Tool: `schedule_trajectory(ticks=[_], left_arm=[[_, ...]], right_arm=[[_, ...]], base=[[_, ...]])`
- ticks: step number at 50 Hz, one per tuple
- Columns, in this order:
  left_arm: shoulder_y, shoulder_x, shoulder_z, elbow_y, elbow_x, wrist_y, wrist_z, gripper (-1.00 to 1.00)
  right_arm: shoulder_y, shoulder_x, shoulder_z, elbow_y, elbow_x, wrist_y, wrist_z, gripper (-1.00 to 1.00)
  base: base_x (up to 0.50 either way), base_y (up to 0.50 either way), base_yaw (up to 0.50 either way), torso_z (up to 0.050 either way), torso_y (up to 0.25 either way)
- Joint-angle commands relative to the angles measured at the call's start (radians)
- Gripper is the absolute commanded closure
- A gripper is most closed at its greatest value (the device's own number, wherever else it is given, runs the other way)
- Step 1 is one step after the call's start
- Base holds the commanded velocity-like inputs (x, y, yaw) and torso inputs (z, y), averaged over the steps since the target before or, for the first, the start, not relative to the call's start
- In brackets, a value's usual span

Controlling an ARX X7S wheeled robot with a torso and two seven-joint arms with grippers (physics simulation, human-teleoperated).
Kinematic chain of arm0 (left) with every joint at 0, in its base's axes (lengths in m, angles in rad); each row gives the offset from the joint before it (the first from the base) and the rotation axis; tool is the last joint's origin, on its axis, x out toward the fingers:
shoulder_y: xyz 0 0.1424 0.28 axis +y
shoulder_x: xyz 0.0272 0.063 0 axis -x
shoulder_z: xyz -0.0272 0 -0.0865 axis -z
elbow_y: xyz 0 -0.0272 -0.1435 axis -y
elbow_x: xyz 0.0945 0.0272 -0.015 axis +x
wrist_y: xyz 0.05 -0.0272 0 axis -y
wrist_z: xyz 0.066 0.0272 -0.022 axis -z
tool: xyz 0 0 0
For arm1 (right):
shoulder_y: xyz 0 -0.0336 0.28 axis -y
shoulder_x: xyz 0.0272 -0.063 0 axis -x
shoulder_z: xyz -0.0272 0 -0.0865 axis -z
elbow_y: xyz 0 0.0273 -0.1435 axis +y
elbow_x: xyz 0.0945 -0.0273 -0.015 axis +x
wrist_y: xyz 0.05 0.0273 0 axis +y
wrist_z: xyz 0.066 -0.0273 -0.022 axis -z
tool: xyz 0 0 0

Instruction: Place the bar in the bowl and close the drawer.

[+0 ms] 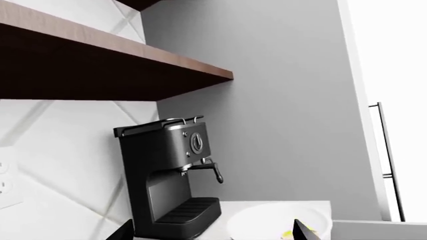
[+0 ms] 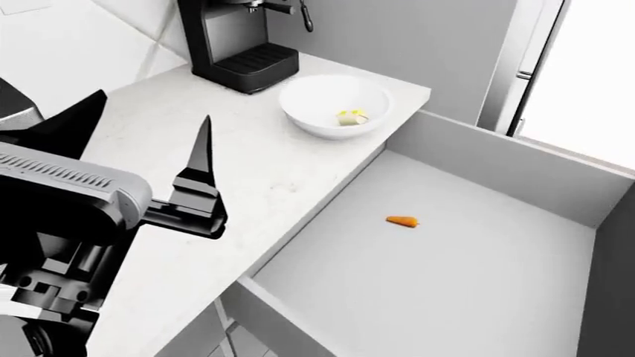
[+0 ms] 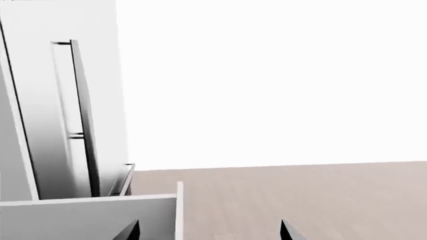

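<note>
Starting at the left gripper [image 2: 149,145]: in the head view we see it raised over the white countertop [image 2: 268,178], its two black fingers [image 2: 202,149] spread wide apart and pointing up toward the back of the counter, nothing between them. The arm's grey and black wrist fills the lower left of that view, so the forearm comes in low from our left side and angles forward. In the left wrist view two dark fingertips poke in at the edge, one of them right in front of the bowl.

The right gripper [image 3: 208,231] only shows in its own wrist camera, as two black tips set well apart with nothing in the gap. It hangs out past the corner of the drawer wall, looking toward the wooden floor [image 3: 307,195] and a tall grey panel with a long bar handle [image 3: 83,115].

Moving outward, the bowl [image 2: 335,104] sits on the countertop near its far corner, just beside the black coffee machine [image 2: 238,37]. The bar [image 2: 350,117] lies inside the bowl, toward the drawer side. The drawer [image 2: 436,253] is pulled wide open next to the counter, and a small orange carrot-like piece [image 2: 402,220] rests on its grey floor. A dark wooden shelf [image 1: 100,65] hangs above the coffee machine.
</note>
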Motion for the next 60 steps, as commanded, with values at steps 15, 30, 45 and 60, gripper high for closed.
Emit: schedule_trajectory(ticks=[15,30,45,60], left_arm=[[0.018,0.014,0.033,-0.015,0.03,0.029,0.014,-1.0],[0.031,0.024,0.053,-0.026,0.057,0.05,0.028,-1.0],[0.033,0.026,0.065,-0.03,0.062,0.058,0.029,-1.0],[0.025,0.026,0.073,-0.023,0.055,0.057,0.019,-1.0]], right_arm=[[-0.161,0.006,0.184,0.191,-0.179,-0.023,-0.012,-1.0],[-0.253,-0.065,0.211,0.316,-0.269,-0.126,-0.086,-1.0],[-0.294,-0.159,0.152,0.473,-0.37,-0.287,-0.16,-1.0],[-0.258,-0.233,0.047,0.704,-0.463,-0.442,-0.231,-1.0]], base=[[0.0,0.0,0.0,0.0,0.0],[0.0,0.0,0.0,0.0,0.0],[0.0,0.0,0.0,0.0,0.0],[0.0,0.0,0.0,0.0,0.0]])
